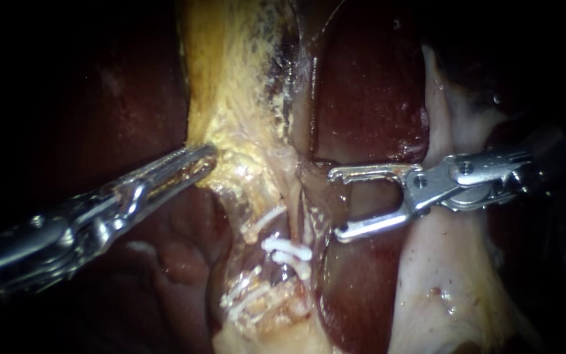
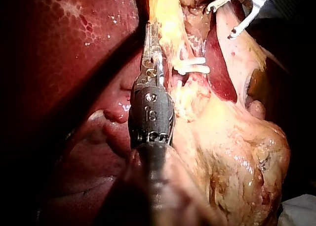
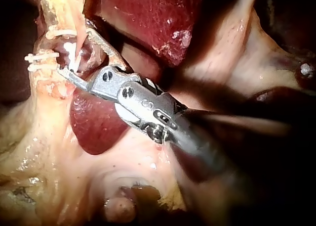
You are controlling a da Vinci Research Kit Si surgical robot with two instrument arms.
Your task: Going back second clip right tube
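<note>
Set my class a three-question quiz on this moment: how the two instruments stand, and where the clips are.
1. True or false: the right instrument carries a clip.
2. The white clips sit: A) on the left instrument; B) between the two instruments, touching neither; C) inside the right instrument.
3. Fill in the colour: the left instrument is shut on tissue that is ___.
Key: 1 false, it stands open and empty. 2 B. 3 yellow: it holds the yellow tissue.
</note>
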